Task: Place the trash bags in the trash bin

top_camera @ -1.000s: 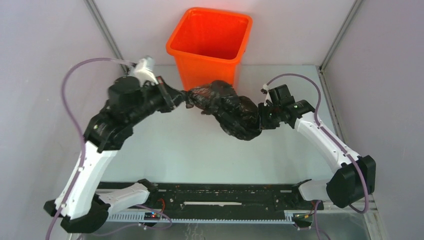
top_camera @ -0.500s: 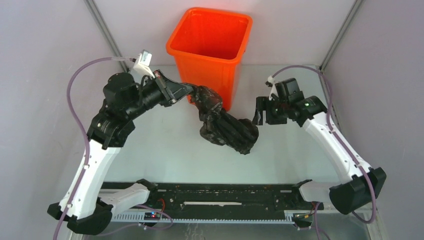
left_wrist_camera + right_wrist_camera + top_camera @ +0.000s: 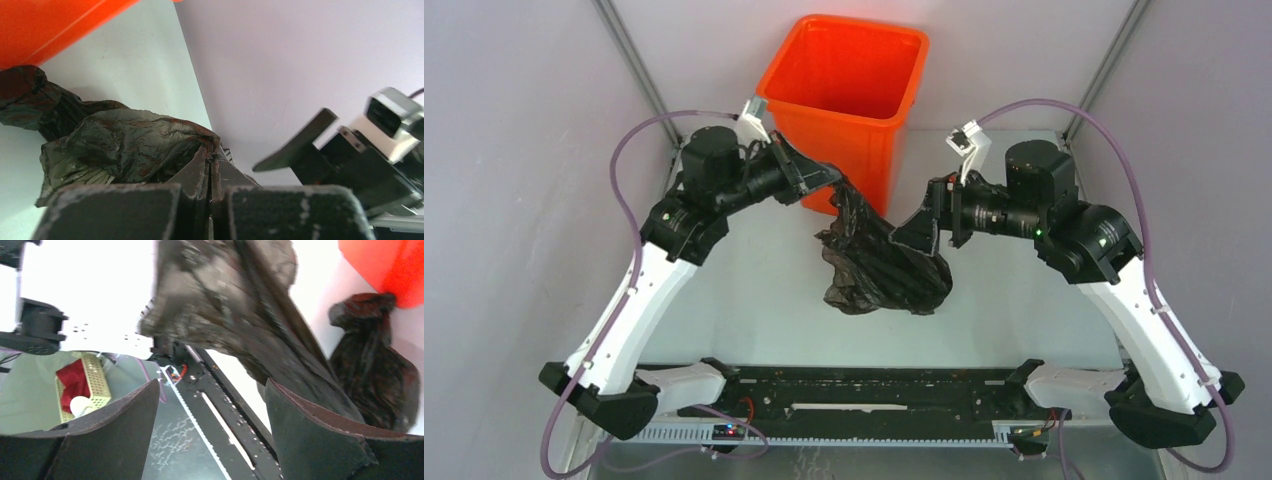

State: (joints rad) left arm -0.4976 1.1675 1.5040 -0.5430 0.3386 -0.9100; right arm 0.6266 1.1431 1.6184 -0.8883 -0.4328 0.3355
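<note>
The orange trash bin [image 3: 844, 90] stands at the back centre of the table. My left gripper [image 3: 827, 179] is shut on one end of the black trash bag [image 3: 882, 268], held up against the bin's front left corner. From there the bag hangs down in a crumpled mass to the table in front of the bin. In the left wrist view the shut jaws pinch a fold of the trash bag [image 3: 125, 150] below the trash bin [image 3: 50, 25]. My right gripper [image 3: 934, 222] is open beside the bag's right side. Nothing sits between its fingers [image 3: 310, 425]; the trash bag [image 3: 235, 305] hangs just past them.
A black rail [image 3: 854, 385] runs along the near edge between the arm bases. Pale walls with metal corner posts [image 3: 629, 55] close in the table on three sides. A perforated beige box [image 3: 92, 382] with something red in it lies below the table's front.
My right gripper has opened and let go of the bag, pulling back and rising. My left gripper has carried its end of the bag slightly toward the bin; the bag now hangs from it.
</note>
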